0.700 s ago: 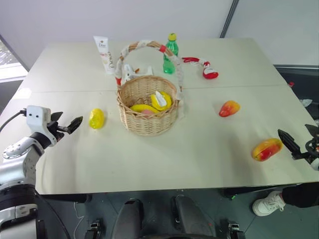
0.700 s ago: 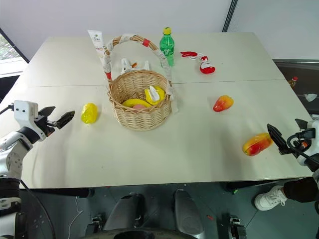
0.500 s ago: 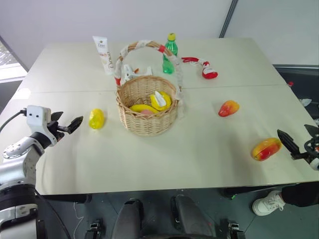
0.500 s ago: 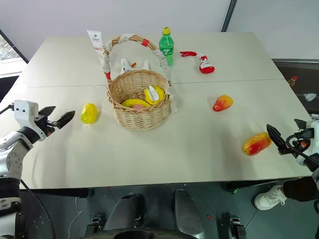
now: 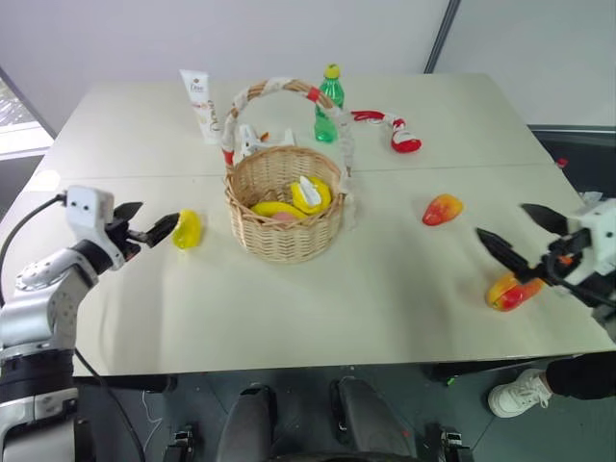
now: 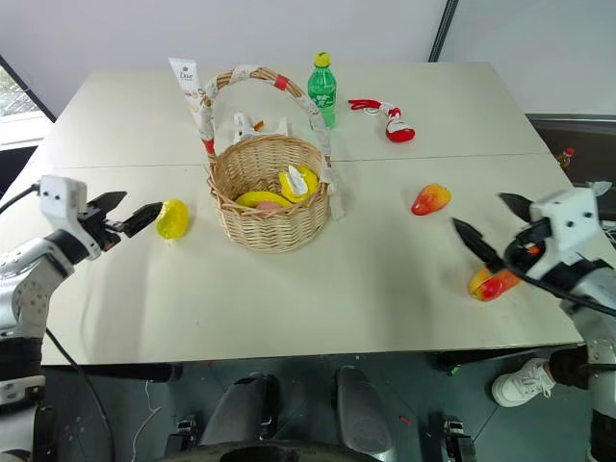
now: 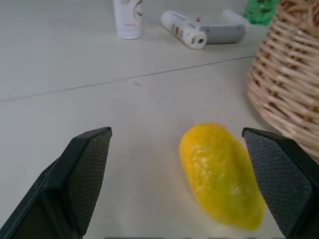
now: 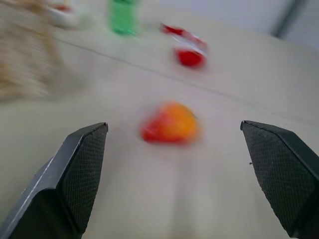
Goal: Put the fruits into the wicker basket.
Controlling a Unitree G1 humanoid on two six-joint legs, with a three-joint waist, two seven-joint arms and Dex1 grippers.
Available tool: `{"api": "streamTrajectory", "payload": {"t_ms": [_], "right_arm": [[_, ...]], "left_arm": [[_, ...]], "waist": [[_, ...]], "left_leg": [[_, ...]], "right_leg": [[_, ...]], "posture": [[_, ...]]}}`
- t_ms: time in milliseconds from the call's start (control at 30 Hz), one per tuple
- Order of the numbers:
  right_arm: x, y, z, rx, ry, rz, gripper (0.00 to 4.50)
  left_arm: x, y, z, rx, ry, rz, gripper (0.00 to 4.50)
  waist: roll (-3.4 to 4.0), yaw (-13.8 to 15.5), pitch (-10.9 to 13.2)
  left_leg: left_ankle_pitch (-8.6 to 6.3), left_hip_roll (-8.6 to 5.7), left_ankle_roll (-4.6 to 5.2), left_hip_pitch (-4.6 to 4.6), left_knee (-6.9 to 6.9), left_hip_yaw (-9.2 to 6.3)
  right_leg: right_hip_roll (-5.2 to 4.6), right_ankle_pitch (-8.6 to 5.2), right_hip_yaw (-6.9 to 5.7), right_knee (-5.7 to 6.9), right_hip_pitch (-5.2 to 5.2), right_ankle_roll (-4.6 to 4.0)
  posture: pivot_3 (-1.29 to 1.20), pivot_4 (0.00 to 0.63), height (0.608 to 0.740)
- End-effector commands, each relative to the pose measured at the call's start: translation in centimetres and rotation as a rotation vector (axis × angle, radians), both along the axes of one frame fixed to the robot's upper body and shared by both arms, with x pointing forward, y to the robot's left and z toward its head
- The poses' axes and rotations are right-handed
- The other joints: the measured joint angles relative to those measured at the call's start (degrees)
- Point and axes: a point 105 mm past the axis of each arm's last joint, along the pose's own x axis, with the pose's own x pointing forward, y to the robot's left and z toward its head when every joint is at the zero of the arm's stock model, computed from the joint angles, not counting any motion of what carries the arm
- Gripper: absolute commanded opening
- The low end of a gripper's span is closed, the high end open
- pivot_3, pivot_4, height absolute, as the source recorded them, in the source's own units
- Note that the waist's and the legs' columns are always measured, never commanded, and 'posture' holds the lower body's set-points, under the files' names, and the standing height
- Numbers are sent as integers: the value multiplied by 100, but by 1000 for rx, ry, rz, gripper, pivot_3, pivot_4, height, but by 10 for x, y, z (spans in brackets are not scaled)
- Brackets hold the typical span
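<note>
Both grippers stand spread wide. Left gripper [image 5: 146,223] hovers just at 9 o'clock of the yellow fruit [image 5: 187,229], itself at 9 o'clock of the wicker basket [image 5: 285,241]. Right gripper [image 5: 515,236] hangs above one mango-like fruit [image 5: 513,291]; the other mango-like fruit [image 5: 442,209] lies at 3 o'clock of the basket.

I'm seeing the right pincer [image 5: 525,236] covering part of the near mango [image 5: 510,292]. The right wrist view is smearing: far mango [image 8: 171,123], green bottle [image 8: 122,17] and wicker basket [image 8: 22,55] are all blurring out. The frame edge is cutting off the basket in the left wrist view, and basket contents [image 5: 289,202] are staying out of sight there.
</note>
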Motion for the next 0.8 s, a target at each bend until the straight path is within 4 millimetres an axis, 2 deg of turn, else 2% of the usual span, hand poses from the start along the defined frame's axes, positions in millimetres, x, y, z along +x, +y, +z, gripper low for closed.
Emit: {"api": "streamTrajectory", "payload": {"t_ms": [33, 167, 333, 467, 800], "right_arm": [[-6, 51, 14, -17, -26, 195, 4449], [-8, 100, 20, -12, -47, 354, 4449], [-20, 140, 22, -31, -44, 524, 4449], [-24, 151, 20, -41, -37, 576, 4449], [-23, 160, 17, -31, -34, 598, 4449]], "left_arm": [[7, -23, 16, 55, -18, -38, 4500], [13, -44, 10, 163, 69, -46, 4500], [15, -40, -1, 205, 224, 54, 4500], [14, -35, -5, 211, 293, 107, 4500], [21, -39, -19, 178, 350, 151, 4500]], "waist": [[-1, 3, 0], [-2, -9, 0], [-3, -16, 1], [-5, -5, 2], [-6, 10, 2]], "left_leg": [[0, -1, 0, -1, 3, -2], [0, -7, 0, -2, 3, -7], [0, -6, 0, -2, 2, -13], [0, -7, 0, -3, 3, -14], [0, -7, 0, -4, 3, -15]], "right_leg": [[1, 0, -2, 0, 1, 0], [1, 1, -3, 0, 0, 1], [3, 0, -5, 0, -2, 1], [2, 0, -6, 0, -2, 1], [-1, 0, -8, 0, -2, 0]], "posture": [[0, 150, 740], [0, 150, 740], [0, 150, 740], [0, 150, 740], [0, 150, 740]]}}
